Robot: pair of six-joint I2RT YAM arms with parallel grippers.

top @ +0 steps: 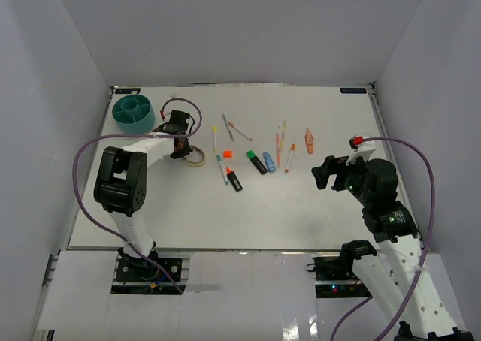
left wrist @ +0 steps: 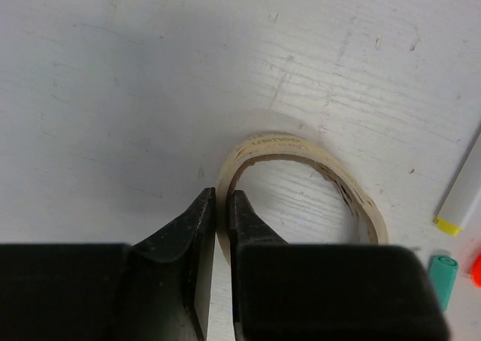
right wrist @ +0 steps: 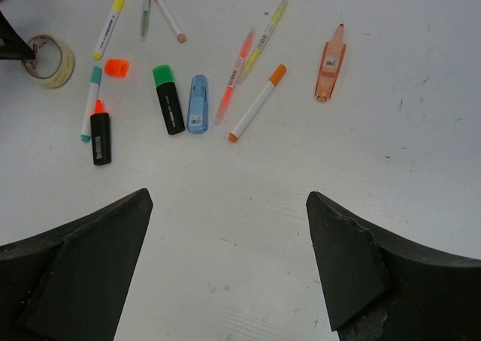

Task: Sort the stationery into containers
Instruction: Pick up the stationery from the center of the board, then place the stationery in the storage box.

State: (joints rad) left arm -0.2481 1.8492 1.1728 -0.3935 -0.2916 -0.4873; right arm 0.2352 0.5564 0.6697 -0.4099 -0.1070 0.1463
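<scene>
A tan ring of tape lies on the white table, and my left gripper is shut on its near wall, one finger inside and one outside. From above, the ring sits just right of that gripper, below the round teal container at the back left. Pens and highlighters lie mid-table: a green highlighter, a blue one, an orange-black one and a small orange cap. My right gripper is open and empty, hovering to the right of them.
Thin pastel pens lie behind the highlighters, and a peach clip-like piece lies at their right. A yellow-tipped pen and a teal-capped one lie right of the ring. Grey walls enclose the table.
</scene>
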